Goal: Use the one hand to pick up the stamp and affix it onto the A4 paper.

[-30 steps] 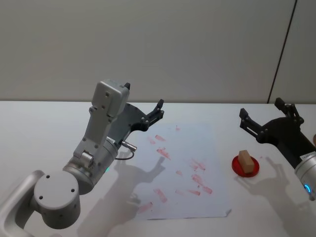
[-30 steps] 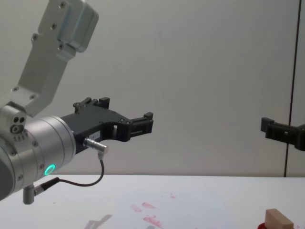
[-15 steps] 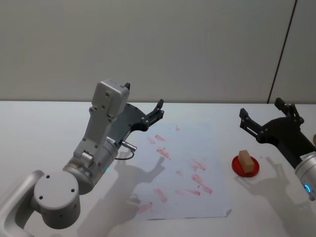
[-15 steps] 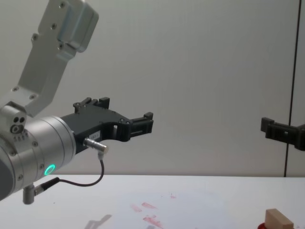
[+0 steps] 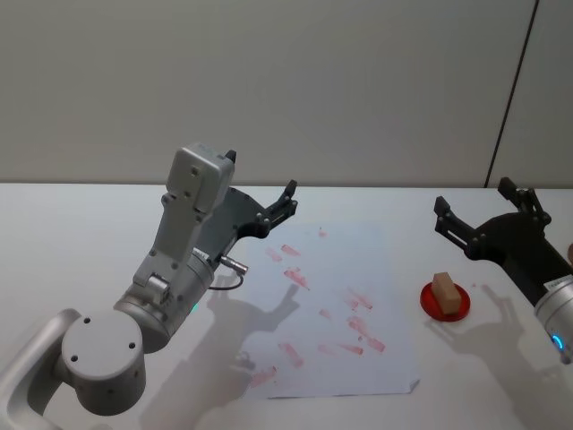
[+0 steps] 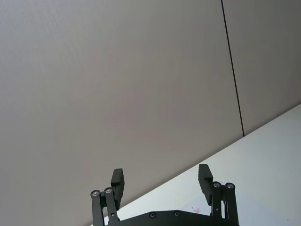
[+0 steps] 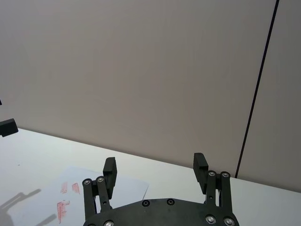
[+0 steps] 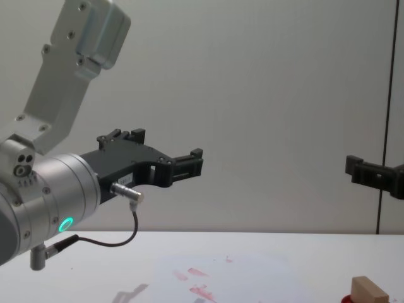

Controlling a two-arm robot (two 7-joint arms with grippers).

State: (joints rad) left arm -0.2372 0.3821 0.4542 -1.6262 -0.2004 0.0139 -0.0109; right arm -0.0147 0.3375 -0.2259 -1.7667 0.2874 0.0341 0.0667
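Nothing is visibly changing over the last second. The left gripper (image 5: 290, 197), hanging over the far left corner of the A4 paper (image 5: 358, 260), is not shifting, and neither is the right gripper (image 5: 472, 201), raised off to the right of the paper. The stamp (image 5: 442, 288) is not moving on the red ink pad (image 5: 431, 303) just right of the paper.

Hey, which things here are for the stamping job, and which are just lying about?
For the job: stamp; red ink pad under the stamp; paper; right gripper, open, nearest the stamp, so likely the one to use.
Just about: left gripper, open, raised by the paper's left edge.
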